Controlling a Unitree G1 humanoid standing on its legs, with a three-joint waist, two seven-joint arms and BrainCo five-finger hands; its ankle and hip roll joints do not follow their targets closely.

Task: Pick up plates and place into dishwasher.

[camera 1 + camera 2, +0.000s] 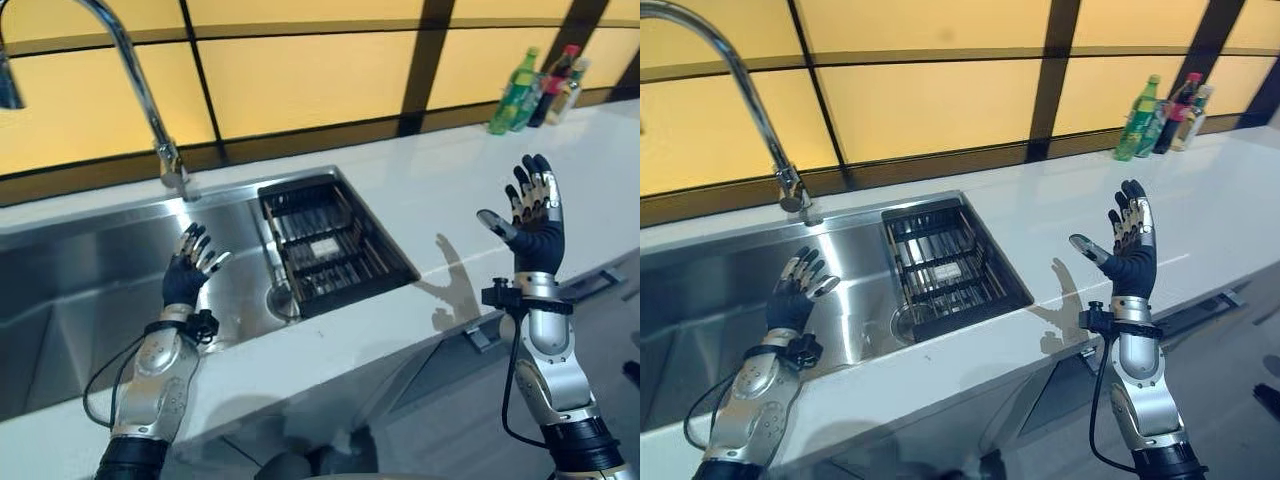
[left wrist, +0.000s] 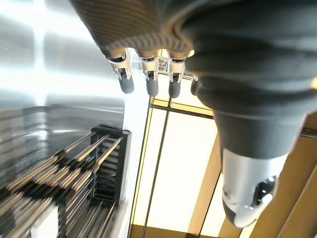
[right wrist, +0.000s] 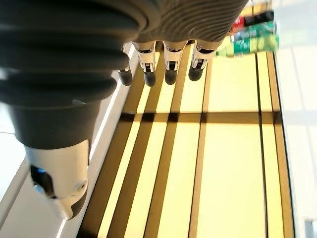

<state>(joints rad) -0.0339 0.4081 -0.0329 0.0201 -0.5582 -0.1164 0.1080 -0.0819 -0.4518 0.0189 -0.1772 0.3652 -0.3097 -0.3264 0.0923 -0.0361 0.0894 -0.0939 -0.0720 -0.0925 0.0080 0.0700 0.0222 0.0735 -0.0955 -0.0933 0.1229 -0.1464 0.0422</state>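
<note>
Stainless steel sink (image 1: 90,270) sits in the white desk (image 1: 440,190), a black rack (image 1: 330,245) in its right part and a tap (image 1: 150,100) behind. I can see no plates, so both hands look to be waiting: the left hand (image 1: 188,275) hovers over the basin, the right hand (image 1: 535,225) raised above the desk's near edge, fingers straight and empty. Bottles (image 1: 540,88) stand far right; the right wrist view catches them past its fingertips (image 3: 171,74).
</note>
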